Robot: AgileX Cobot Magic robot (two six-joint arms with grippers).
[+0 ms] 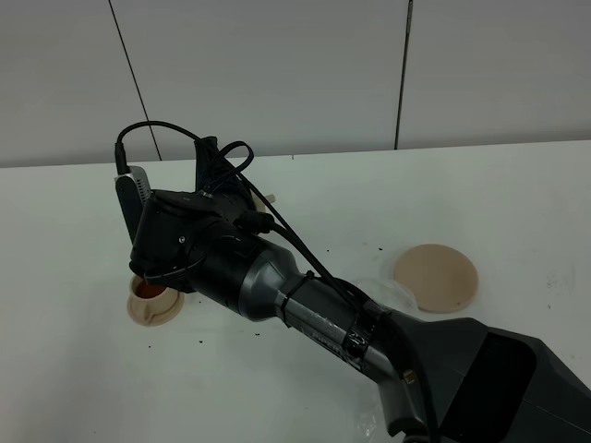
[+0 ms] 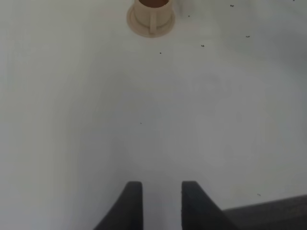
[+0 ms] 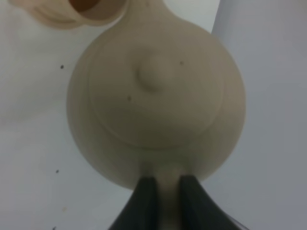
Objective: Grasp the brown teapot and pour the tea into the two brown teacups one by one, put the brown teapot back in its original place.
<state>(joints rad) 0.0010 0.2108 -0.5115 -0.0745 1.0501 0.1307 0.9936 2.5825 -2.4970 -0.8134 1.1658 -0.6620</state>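
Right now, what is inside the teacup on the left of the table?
Reddish-brown liquid, likely tea, shows in the teacup on its saucer. Its depth cannot be told: the right arm covers part of the cup, and the left wrist view cuts off its rim.

Setting: your robot lab. Evidence: bare white table (image 1: pixel 517 185), plain grey panelled wall (image 1: pixel 277 74), black arm (image 1: pixel 305 295).

White table with a plate and one filled cup

The white table (image 1: pixel 517 194) carries a flat round tan plate (image 1: pixel 436 277) on its right side, and well apart on the left a small saucer (image 1: pixel 152 317) bearing a teacup (image 1: pixel 152 293) of reddish-brown liquid; tiny dark specks (image 2: pixel 202 46) dot the surface.
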